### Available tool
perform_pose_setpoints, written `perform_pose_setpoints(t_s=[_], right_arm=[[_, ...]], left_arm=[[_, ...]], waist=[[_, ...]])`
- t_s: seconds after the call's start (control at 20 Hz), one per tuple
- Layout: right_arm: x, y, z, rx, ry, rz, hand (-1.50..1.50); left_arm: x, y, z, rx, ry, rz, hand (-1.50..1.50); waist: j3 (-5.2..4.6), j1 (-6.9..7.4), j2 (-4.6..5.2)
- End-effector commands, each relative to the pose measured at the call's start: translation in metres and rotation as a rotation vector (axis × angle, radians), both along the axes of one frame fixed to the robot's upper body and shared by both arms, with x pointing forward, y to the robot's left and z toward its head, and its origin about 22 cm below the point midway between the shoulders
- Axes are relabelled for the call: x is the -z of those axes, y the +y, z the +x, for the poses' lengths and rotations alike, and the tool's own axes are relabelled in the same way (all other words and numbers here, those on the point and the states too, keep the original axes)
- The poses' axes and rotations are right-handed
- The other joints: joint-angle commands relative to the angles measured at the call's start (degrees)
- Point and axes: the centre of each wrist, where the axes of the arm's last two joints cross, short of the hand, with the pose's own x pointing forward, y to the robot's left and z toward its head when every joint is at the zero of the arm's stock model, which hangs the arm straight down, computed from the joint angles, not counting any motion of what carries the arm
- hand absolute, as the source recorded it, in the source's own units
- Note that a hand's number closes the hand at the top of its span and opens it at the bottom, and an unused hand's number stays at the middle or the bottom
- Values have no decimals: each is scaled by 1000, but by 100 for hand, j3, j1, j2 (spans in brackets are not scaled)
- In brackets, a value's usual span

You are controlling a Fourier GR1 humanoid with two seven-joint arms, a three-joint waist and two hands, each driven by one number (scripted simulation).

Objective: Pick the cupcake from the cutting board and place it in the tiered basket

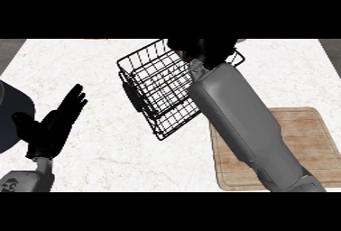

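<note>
My right forearm (246, 131) reaches from the lower right across the cutting board (313, 135) up to the black wire tiered basket (156, 85). The right hand (200, 50) hangs over the basket's far upper edge and shows only as a dark shape. No cupcake shows anywhere; the hand or arm may hide it. The visible part of the wooden board is bare. My left hand (57, 119) rests open at the left, fingers straight and pointing up, well apart from the basket.
A dark round object (12, 115) lies at the left edge, partly behind the left hand. A small yellow thing (97, 39) peeks in at the counter's far edge. White marble counter (120, 162) spreads between the left hand and the board.
</note>
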Motion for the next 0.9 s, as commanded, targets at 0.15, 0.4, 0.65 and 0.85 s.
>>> perform_pose_setpoints(t_s=[0.15,0.4,0.65,0.85], right_arm=[[-24,-13,-12,47,-215,412,-150],[-28,-43,-23,117,-335,467,-150],[-33,-80,-54,235,-411,480,-150],[-34,-104,-100,293,-428,485,-150]], left_arm=[[8,-3,-6,-6,13,-14,0],[4,6,-12,-34,11,5,0],[-7,17,-15,-66,40,-9,0],[5,18,-20,-68,16,-3,0]], waist=[[-1,-54,-39],[0,-240,-90],[3,-385,-145],[-4,-429,-135]])
